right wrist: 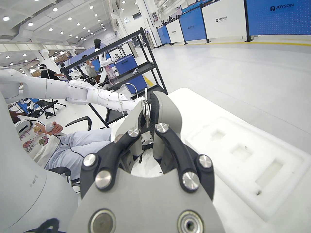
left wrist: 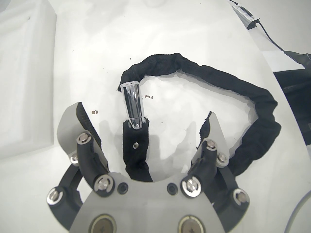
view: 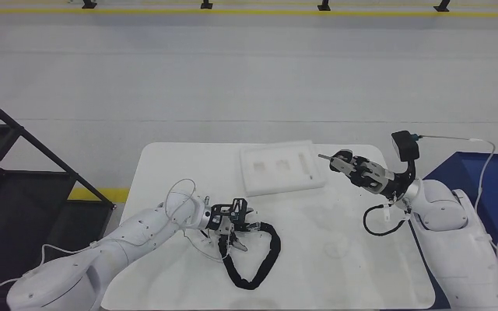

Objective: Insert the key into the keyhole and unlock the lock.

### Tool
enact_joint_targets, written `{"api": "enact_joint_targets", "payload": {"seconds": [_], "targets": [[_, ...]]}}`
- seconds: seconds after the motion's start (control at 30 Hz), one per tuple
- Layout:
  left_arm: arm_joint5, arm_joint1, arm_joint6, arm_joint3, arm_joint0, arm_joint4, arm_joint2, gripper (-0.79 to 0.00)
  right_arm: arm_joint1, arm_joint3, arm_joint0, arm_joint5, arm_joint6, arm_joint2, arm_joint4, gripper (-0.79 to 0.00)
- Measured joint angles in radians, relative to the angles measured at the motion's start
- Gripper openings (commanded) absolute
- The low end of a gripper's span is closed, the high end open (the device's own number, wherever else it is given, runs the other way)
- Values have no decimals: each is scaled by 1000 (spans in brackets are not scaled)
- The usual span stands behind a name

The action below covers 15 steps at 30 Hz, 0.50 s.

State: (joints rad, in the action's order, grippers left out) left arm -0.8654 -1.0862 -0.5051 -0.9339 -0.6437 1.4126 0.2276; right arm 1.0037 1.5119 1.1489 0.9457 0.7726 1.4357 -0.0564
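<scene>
Gripping one key, right hand; one lock.

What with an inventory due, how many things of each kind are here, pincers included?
chain lock: 1
key: 1
foam tray: 1
pincers: 2, the left pincer open, the right pincer shut on the key
Total: 5

The key is held by its head between the right gripper's jaws, its shaft showing.
</scene>
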Motion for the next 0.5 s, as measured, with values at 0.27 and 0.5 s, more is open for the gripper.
{"api": "enact_joint_targets", "payload": {"seconds": [0.27, 0.5], "targets": [[5, -28, 4, 35, -6, 25, 12, -314, 0, 0, 0, 0, 0, 0, 0, -785], [-1, -48, -11, 78, -12, 29, 29, -748, 0, 0, 0, 0, 0, 0, 0, -785]]}}
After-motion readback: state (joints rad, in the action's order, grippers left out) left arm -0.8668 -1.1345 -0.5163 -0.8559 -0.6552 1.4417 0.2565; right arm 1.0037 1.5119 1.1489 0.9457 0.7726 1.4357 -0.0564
